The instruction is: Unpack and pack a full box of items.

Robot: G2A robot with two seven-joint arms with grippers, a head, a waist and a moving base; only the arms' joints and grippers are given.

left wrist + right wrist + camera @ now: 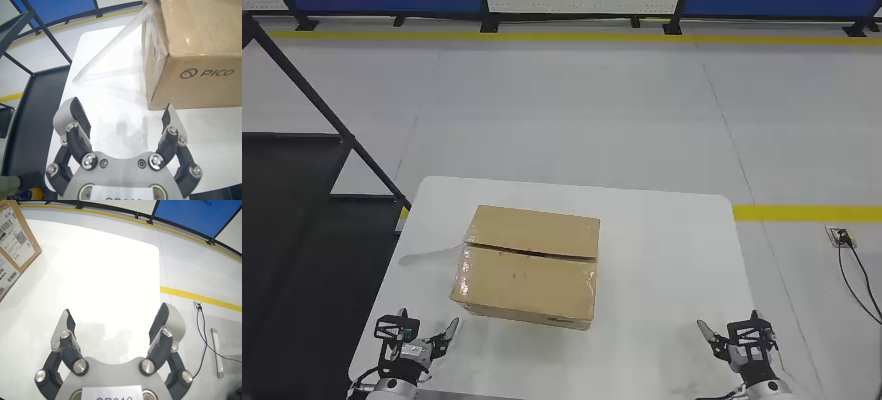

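I see the cardboard box (527,265) sitting in the middle of the white table (672,270), a bit left of centre in the top view. Its flaps are down. A seam (532,250) runs across the lid and gapes slightly, and I can't tell what is inside. A strip of clear tape (432,252) hangs loose off the box's left end and trails onto the tabletop toward the left edge. In the right wrist view, white shipping labels (17,243) are stuck on one side of the box.

The left gripper (418,335) is at the lower left of the top view, over the table's near edge. Its fingers are spread wide with nothing between them. The left wrist view shows it close to a near corner of the box, and I can't tell if one fingertip touches the box.

The right gripper (739,335) is at the lower right of the top view, also wide and empty, well apart from the box, with bare table under it.

A yellow floor line (807,213) runs to the right of the table, with a floor socket (839,237) and a black cable (857,285) below it. A dark metal frame (302,90) is at the upper left.
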